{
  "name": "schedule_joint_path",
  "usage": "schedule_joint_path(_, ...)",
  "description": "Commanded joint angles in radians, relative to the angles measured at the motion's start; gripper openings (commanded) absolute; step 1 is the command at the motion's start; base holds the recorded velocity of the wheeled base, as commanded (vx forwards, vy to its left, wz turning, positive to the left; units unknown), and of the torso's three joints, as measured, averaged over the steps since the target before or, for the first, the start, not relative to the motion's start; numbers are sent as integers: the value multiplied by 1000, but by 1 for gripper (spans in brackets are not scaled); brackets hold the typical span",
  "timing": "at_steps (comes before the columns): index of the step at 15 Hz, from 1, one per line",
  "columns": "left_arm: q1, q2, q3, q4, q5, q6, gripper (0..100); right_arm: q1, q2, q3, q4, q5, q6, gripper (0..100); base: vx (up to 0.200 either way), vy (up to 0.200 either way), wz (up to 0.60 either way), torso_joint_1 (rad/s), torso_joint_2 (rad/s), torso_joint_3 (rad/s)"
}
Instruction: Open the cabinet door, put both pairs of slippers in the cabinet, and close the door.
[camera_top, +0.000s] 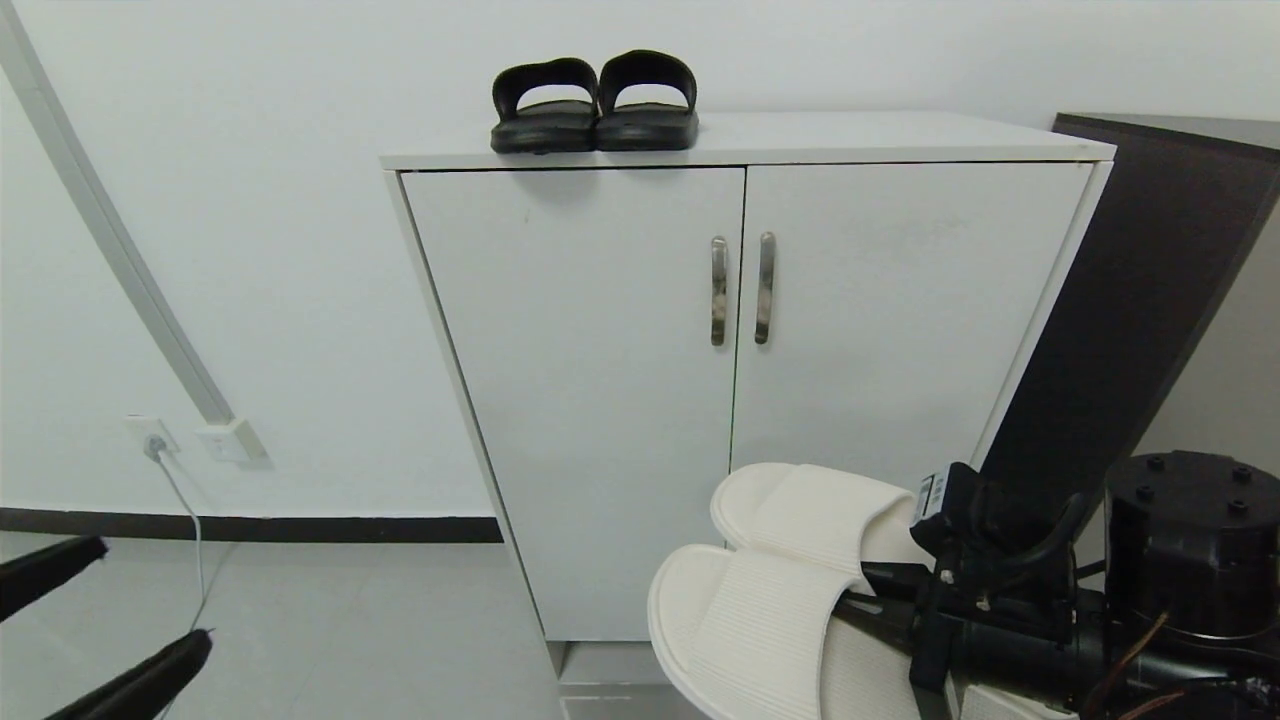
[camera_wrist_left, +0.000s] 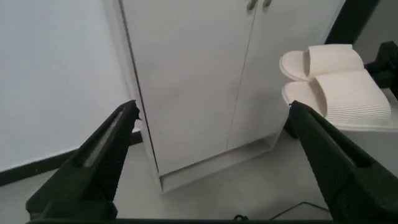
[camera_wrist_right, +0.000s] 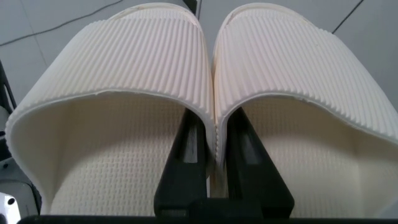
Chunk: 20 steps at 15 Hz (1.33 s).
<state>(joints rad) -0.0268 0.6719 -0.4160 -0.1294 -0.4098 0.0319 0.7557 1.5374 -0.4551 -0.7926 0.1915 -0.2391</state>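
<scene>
White ribbed pair (camera_top: 790, 580): held clear of the floor, low in front of the cabinet (camera_top: 560, 420), before its right door (camera_top: 900, 320); the two slippers lie side by side.
Right gripper (camera_wrist_right: 214, 155): one jaw inside each slipper, jaws pinching the two neighbouring strap walls together.
Handling, white pair: judged light, soft and yielding. The ribbing should give the jaws some bite. The hold is on thin, flexible strap walls only, so the soles may sag or swing, and a jolt could free one slipper.
Black pair (camera_top: 594, 105): on top of the cabinet, above the left door (camera_top: 580, 380), near the front edge, the two touching.
Handling, black pair: judged light, moulded and somewhat stiffer, with a smoother, possibly slicker skin. Best taken the same way, across the two inner strap walls where they meet, so both lift as one.
Doors: both shut, seam closed.
Handles (camera_top: 718, 290): two upright metal bars just beside each other at the centre seam. Rigid and smooth, with little room between them, so each is best approached from its own door's side.
Left gripper (camera_wrist_left: 212, 109): jaws spread wide with nothing between them, low and to the left of the cabinet, well apart from the handles.
Stage: judged already under way, since the white pair is held, though no door is open yet.
</scene>
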Motion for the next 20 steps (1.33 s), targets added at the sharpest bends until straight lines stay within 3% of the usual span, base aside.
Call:
schedule_joint_path(1,-93,233,-103,-64,-11,28,100,1,3,1,-1,0,0,0,0,0,0,0,0,0)
schedule_joint_path(5,-237,388,-239,-102,-9,25,100,1,3,1,-1,-1,0,0,0,0,0,0,0,0)
schedule_joint_path(9,-347,554,-380,-151,-9,23,100,-4,7,1,-1,-3,0,0,0,0,0,0,0,0)
schedule_joint_path(13,-479,732,-451,-325,5,-41,100,-4,21,1,-1,-3,0,0,0,0,0,0,0,0)
schedule_joint_path(17,-556,922,-633,-332,-7,-50,100,-4,21,4,-1,-3,0,0,0,0,0,0,0,0)
schedule_joint_path(20,-601,1025,-773,-332,-55,-116,100,-4,21,4,-1,-3,0,0,0,0,0,0,0,0)
